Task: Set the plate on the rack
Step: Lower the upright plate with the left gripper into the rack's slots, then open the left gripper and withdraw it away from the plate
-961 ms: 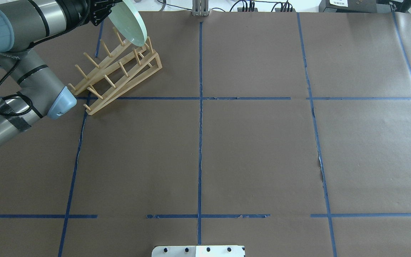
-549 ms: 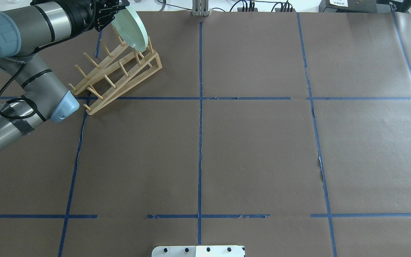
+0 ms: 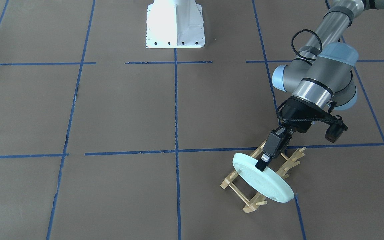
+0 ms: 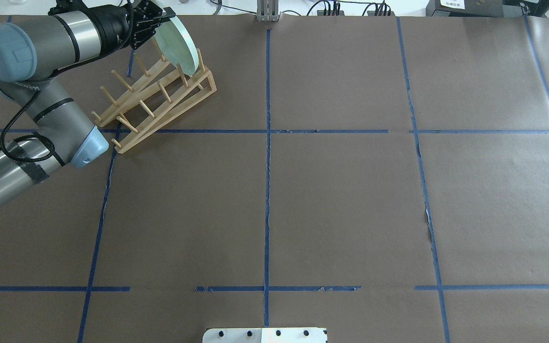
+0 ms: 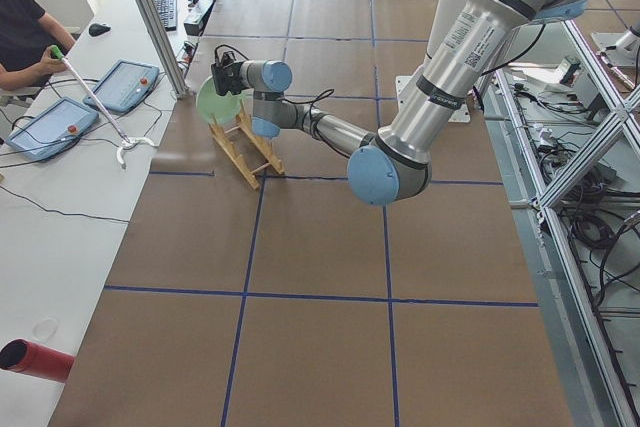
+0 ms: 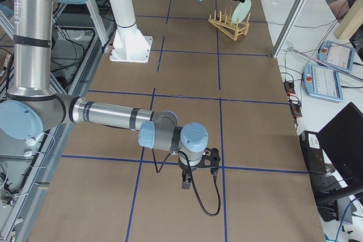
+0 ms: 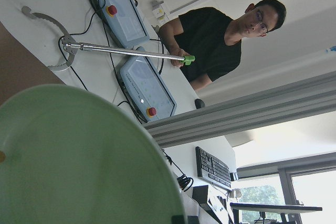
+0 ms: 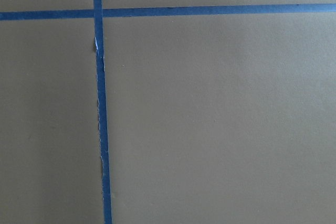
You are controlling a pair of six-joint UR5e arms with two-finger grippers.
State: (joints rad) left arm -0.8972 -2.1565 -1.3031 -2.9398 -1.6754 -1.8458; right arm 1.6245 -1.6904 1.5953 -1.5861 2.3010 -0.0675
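The pale mint-green plate point(image 4: 179, 40) stands tilted on edge over the far end of the light-wood rack point(image 4: 160, 95), its lower rim down among the last pegs. I cannot tell whether it rests on the rails. My left gripper point(image 4: 157, 19) is shut on the plate's upper rim. In the front-facing view the plate point(image 3: 265, 183) covers the rack's point(image 3: 235, 181) near end, with the left gripper point(image 3: 262, 165) clamped on its top edge. The plate fills the lower left of the left wrist view point(image 7: 79, 156). My right gripper point(image 6: 186, 184) hangs low over bare paper, far from the rack; I cannot tell its state.
Brown paper with blue tape lines covers the table. The white robot base point(image 3: 175, 23) stands at mid-table edge. Beyond the rack's side an operator point(image 7: 220, 40) holds a grabber stick, with control pendants point(image 5: 120, 82) on the white bench. A red tube point(image 5: 35, 359) lies there too.
The left arm has carried the plate slightly down and toward the rack's far-end pegs, turning it more on edge. The rack has not moved.
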